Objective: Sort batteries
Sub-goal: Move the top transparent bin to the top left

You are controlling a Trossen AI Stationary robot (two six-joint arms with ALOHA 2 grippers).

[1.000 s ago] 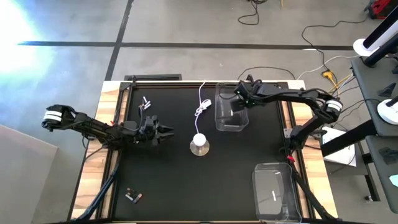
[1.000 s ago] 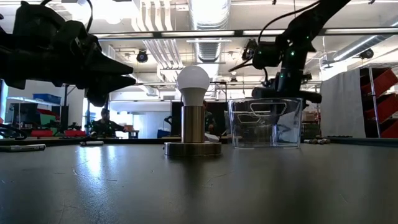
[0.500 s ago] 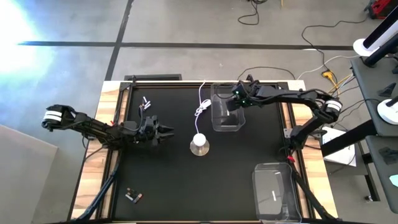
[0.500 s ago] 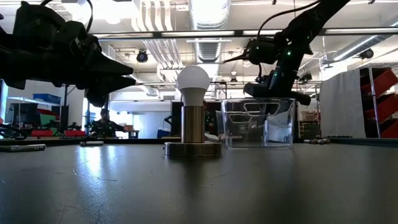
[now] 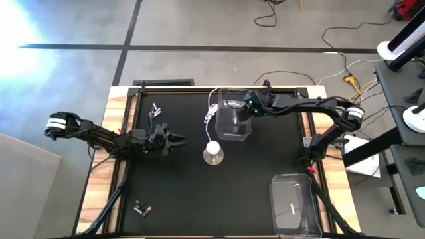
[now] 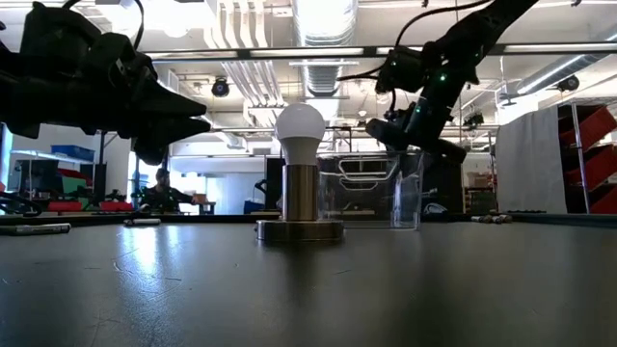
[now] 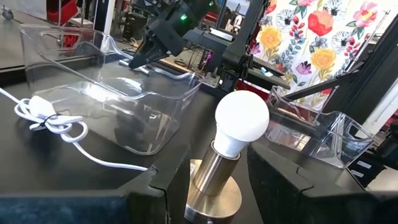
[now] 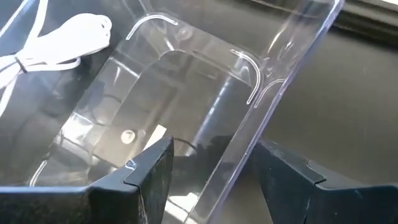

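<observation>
Three small groups of batteries lie on the black table, one at the far left, one at the near left and one at the far right. A clear plastic bin [image 5: 232, 118] stands on its base in the far middle, next to the white cable [image 5: 212, 111]. My right gripper [image 5: 247, 106] is open over the bin's right wall [image 6: 413, 188], one finger on each side of it. My left gripper [image 5: 178, 141] hangs open above the table's left half, pointing at the lamp [image 5: 212, 153], and holds nothing. My right gripper straddles the bin's right long wall [image 8: 233, 152] near its far end, with one finger [image 8: 149, 180] inside the bin and the other [image 8: 292, 180] outside. It comes slanting down from the table's right. The gap is wider than the wall; which finger touches it I cannot tell. The bin stays on the table.
A brass lamp with a white bulb [image 7: 241, 118] stands mid-table, its cable coiled beside the bin's left side. A second clear bin [image 5: 294, 206] sits at the near right corner. The black surface between the lamp and the near edge is bare.
My right gripper has moved toward the table's left, and the clear bin has slid left along the table with it, ending close to the coiled cable and turned slightly.
</observation>
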